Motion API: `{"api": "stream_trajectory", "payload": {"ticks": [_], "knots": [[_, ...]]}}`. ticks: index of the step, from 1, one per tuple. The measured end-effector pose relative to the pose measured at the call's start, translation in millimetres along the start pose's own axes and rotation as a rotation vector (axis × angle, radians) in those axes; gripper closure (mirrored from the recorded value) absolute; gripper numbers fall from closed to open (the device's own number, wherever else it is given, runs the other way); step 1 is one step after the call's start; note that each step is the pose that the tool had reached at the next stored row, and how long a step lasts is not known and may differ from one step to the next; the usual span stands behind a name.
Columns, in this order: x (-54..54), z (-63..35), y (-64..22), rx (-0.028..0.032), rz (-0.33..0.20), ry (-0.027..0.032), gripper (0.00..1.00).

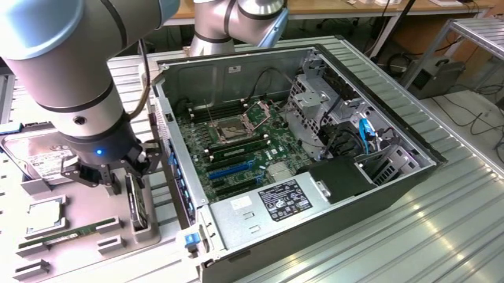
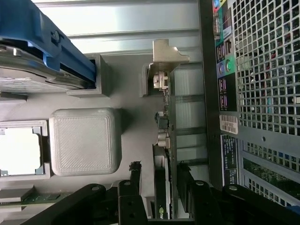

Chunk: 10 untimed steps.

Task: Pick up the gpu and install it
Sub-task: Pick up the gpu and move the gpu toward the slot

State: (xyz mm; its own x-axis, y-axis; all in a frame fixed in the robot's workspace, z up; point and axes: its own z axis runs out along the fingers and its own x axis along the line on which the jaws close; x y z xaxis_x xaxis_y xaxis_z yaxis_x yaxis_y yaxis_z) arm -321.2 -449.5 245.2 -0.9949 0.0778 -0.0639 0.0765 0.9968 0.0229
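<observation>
At the exterior view's left, just beside the open black and silver computer case [image 1: 386,97]: a pale grey moulded parts tray [image 1: 79,200]. Laid out on it, a boxy silver hard drive [image 1: 35,159] with a white label near the frame's left edge, a square silver processor chip [image 1: 47,215] below that, and a narrow green memory stick [image 1: 67,233] lower still. Standing on edge in a tray slot at lower left, next to the case wall: the gpu [image 2: 165,140], a thin flat dark circuit card with a silvery metal end bracket [image 2: 166,56]. Hemmed in on one side by the case's perforated grey rear panel [image 2: 267,70], on the other by a raised square grey tray block [image 2: 82,140].

From the exterior camera, the inside of the case: green motherboard [image 1: 236,147] with blue slots, labelled silver power supply [image 1: 280,200], bright blue cables [image 1: 364,132] at centre right. From the wrist camera instead: the card's top edge and bracket close up, plus the blue plastic rail [image 2: 56,47] on the hard drive.

Hangs from the upper left of the exterior frame, thick grey arm [image 1: 71,71] nearly vertical, black gripper [image 1: 110,177] pointing straight down over the slot. Straddles the card with dark fingers [image 2: 135,176] spread, one to each side, a gap showing beside the card; nothing clamped.
</observation>
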Motion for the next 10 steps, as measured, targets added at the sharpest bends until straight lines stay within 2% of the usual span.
{"api": "stream_trajectory", "payload": {"ticks": [7,10], "knots": [[-1.4,2.5,0.0,0.0009,0.011,-0.0028,0.56],[1.9,3.2,-0.2,0.0011,0.011,-0.0096,0.56]]}}
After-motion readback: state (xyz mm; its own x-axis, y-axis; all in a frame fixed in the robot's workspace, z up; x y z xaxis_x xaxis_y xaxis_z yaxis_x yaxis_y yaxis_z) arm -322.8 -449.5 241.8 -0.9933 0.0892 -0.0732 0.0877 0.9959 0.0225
